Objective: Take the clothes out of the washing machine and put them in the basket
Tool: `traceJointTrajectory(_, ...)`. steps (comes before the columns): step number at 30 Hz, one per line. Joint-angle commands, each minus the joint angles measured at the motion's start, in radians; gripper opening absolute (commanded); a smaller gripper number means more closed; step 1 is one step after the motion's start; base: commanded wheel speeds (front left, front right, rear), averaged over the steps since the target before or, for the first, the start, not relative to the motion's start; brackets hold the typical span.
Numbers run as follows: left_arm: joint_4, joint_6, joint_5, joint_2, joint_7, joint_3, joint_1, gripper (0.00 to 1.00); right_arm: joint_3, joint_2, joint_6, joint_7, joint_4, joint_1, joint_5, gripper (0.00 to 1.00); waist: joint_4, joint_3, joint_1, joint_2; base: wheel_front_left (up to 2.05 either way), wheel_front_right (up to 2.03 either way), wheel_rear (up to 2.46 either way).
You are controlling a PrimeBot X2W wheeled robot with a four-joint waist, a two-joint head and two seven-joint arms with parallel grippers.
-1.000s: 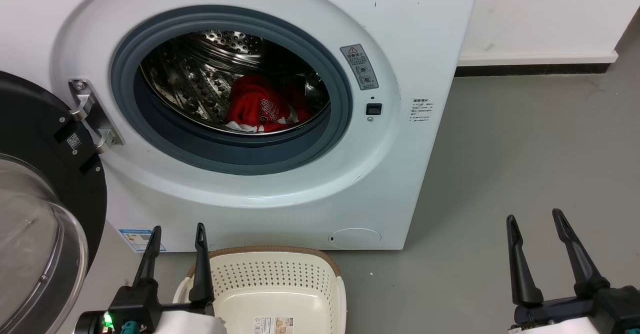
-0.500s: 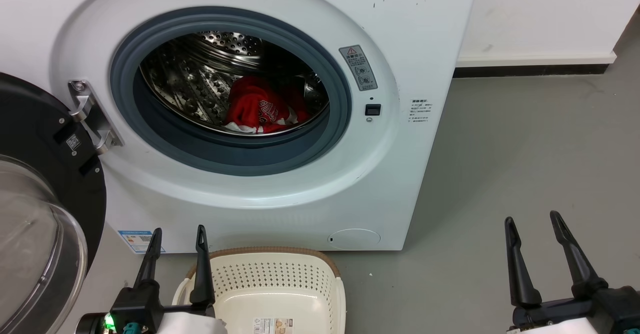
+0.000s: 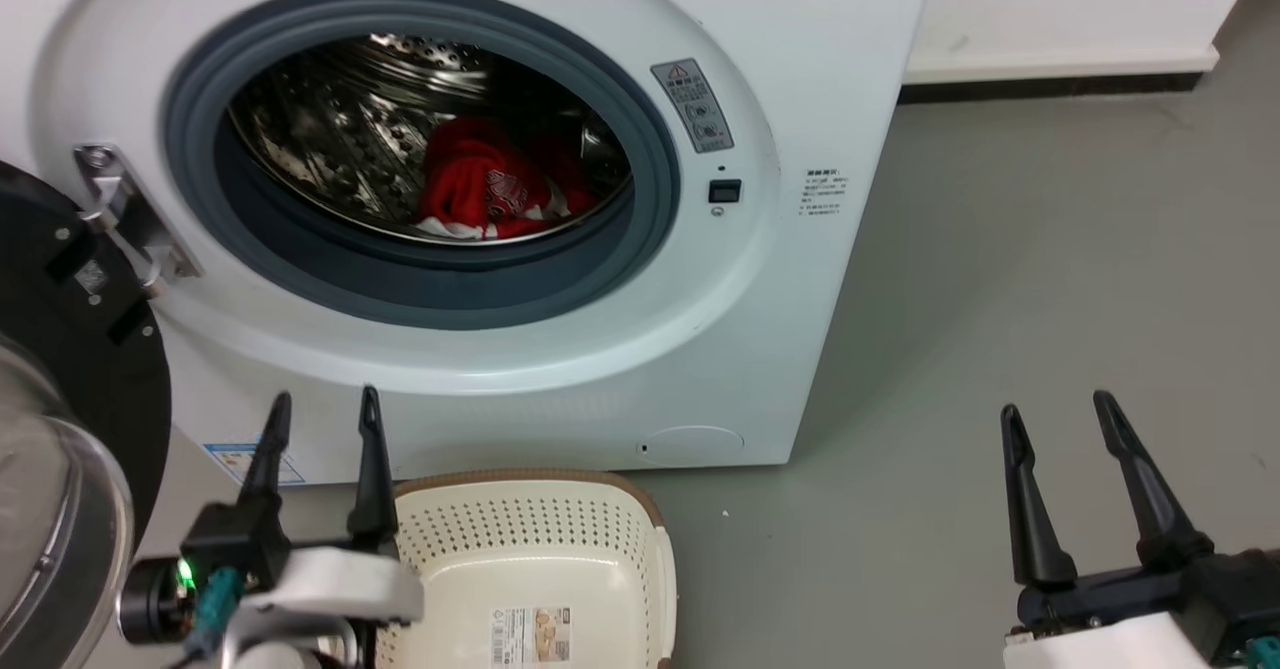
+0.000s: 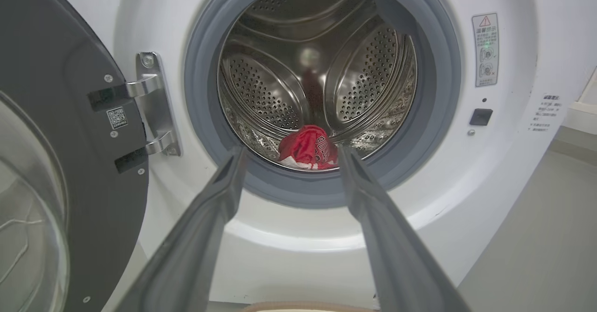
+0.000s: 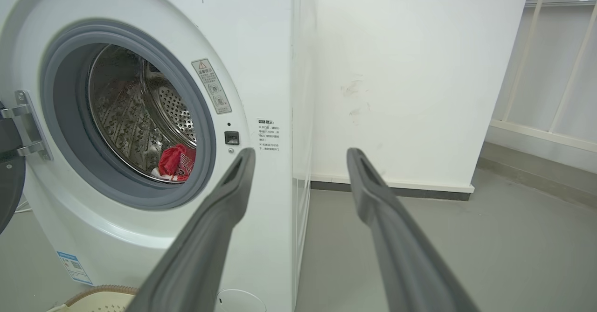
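Observation:
The white washing machine (image 3: 820, 69) stands with its round door (image 3: 60, 469) swung open to the left. Red clothes (image 3: 490, 194) with white trim lie at the bottom of the steel drum; they also show as red clothes (image 4: 308, 148) and red clothes (image 5: 176, 162) in the wrist views. The cream basket (image 3: 540, 509) sits empty on the floor in front of the machine. My left gripper (image 3: 320, 409) is open beside the basket's left rim, below the drum mouth. My right gripper (image 3: 1055, 414) is open over the floor to the machine's right. Both hold nothing.
Grey floor (image 3: 1050, 269) stretches to the right of the machine. A white wall with a dark skirting (image 3: 1060, 89) runs behind. The door hinge (image 3: 120, 214) juts out at the left of the opening. A white partition (image 5: 410, 79) stands beyond the machine's side.
The whole head view has shifted: the machine sits higher, further left and nearer, so the camera moved. Both grippers stay open and empty; the left one shows more of its wrist.

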Motion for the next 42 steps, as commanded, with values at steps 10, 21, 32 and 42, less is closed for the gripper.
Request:
traceJointTrajectory(10,0.152,-0.072,0.028,0.063,-0.003,0.102,-0.289,1.00,0.007,-0.001,-0.001,-0.002,-0.028,-0.114,0.008,1.00,-0.090,0.175,0.0000,0.0000,0.00,0.00,0.00)
traceJointTrajectory(21,0.353,-0.103,0.038,0.181,-0.003,0.106,-0.648,1.00,0.009,-0.001,-0.001,-0.002,-0.050,-0.235,0.041,1.00,-0.172,0.361,0.0000,0.0000,0.00,0.00,0.00)
traceJointTrajectory(32,0.641,-0.118,0.065,0.314,0.040,0.004,-0.979,1.00,0.015,0.000,-0.001,-0.002,-0.072,-0.317,0.088,1.00,-0.231,0.510,0.0000,0.0000,0.00,0.00,0.00)
traceJointTrajectory(42,0.810,-0.119,0.055,0.398,0.283,-0.065,-1.210,1.00,0.012,-0.001,-0.001,-0.002,-0.094,-0.368,0.129,1.00,-0.275,0.610,0.0000,0.0000,0.00,0.00,0.00)
